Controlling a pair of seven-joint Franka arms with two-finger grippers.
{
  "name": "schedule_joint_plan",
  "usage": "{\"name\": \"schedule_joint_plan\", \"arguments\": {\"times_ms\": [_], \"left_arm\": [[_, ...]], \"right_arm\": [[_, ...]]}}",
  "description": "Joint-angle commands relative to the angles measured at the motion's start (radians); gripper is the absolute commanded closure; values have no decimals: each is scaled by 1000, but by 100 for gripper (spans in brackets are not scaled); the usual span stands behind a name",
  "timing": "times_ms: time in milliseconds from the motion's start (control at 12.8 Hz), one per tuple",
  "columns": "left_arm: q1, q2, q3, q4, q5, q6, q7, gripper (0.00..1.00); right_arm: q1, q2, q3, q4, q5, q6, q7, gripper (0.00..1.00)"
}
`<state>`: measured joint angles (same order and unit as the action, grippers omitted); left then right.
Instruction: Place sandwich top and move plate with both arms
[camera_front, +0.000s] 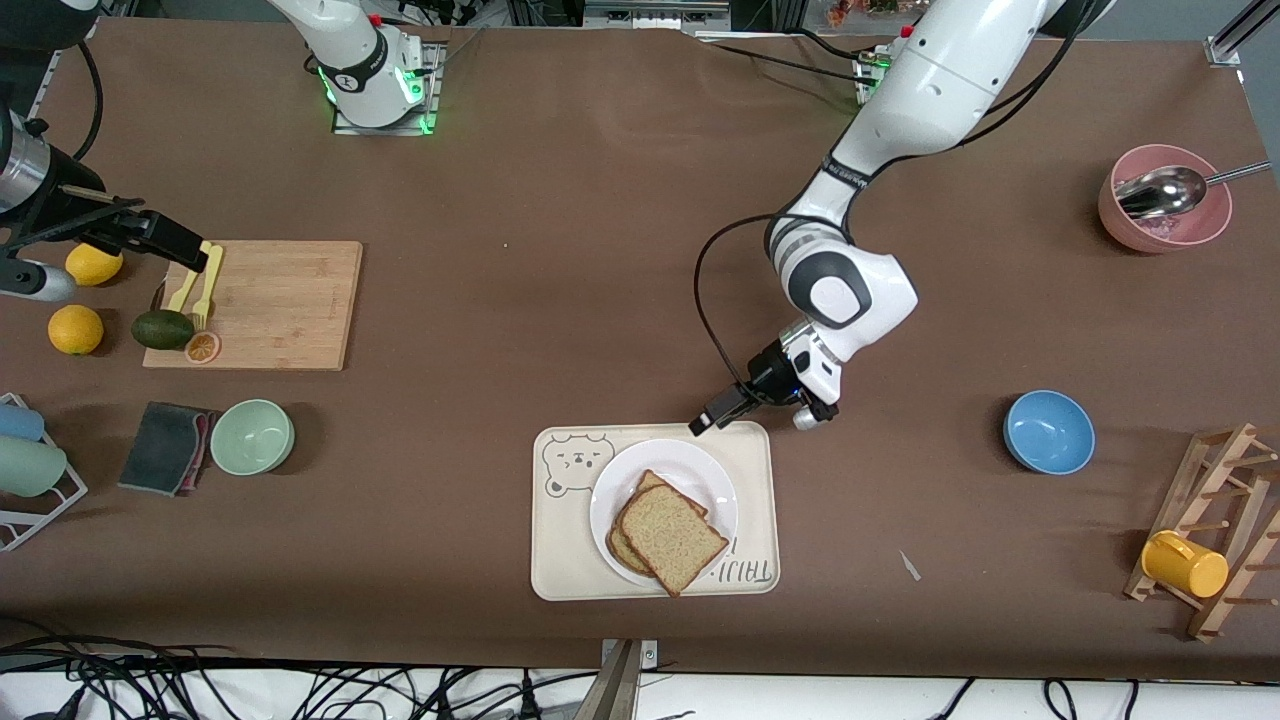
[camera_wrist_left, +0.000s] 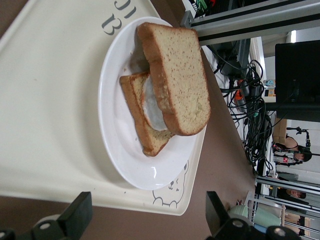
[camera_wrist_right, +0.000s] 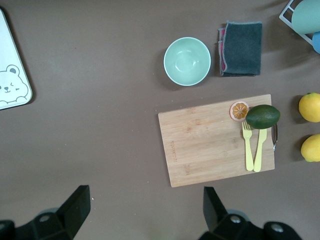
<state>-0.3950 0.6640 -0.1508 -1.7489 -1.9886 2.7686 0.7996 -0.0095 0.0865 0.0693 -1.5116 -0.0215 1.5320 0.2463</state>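
Tabletop (camera_front: 560, 300): matt brown covering, smooth.
Plate (camera_front: 625, 475): glossy white, ceramic look.
Tray (camera_front: 560, 540): cream, matt, plastic look.
Sandwich top (camera_front: 672, 537): porous, grainy brown bread, darker crust.
Cutting board (camera_front: 275, 300): pale wood, visible grain.
Spoon (camera_front: 1160, 190): polished metal.
Rack (camera_front: 1225, 520), at the tray's three o'clock: bare wood.
Cloth (camera_front: 165, 447): dark, soft.

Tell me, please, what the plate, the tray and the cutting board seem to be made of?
Plate: likely glazed ceramic or melamine; it is white, glossy and shows highlights. Tray: probably matte plastic; it is cream with a printed bear and rounded corners. Cutting board: wood or bamboo, unvarnished by its look; pale grain lines are visible.
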Motion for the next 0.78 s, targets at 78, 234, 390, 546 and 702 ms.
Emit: {"name": "schedule_joint_plan", "arguments": {"times_ms": [78,234,390,546,702], "left_arm": [[7,-145,-33,-196,13,5,32,1],[25,-197,-33,-266,83,0,36,1],[59,-266,-55,-335,131,-3,35,1],[99,-332,-79,-400,204,-6,35,1],[184,-357,-130,-438,389,-58,35,1]], "right_arm": [[-6,-5,3,-2,11,2,16,0],[-6,-5,6,-2,11,1,16,0],[-6,-7,6,-2,11,0,16,0],[-6,-7,6,-2,11,-1,16,0],[-6,-5,6,-2,11,-3,16,0]]}}
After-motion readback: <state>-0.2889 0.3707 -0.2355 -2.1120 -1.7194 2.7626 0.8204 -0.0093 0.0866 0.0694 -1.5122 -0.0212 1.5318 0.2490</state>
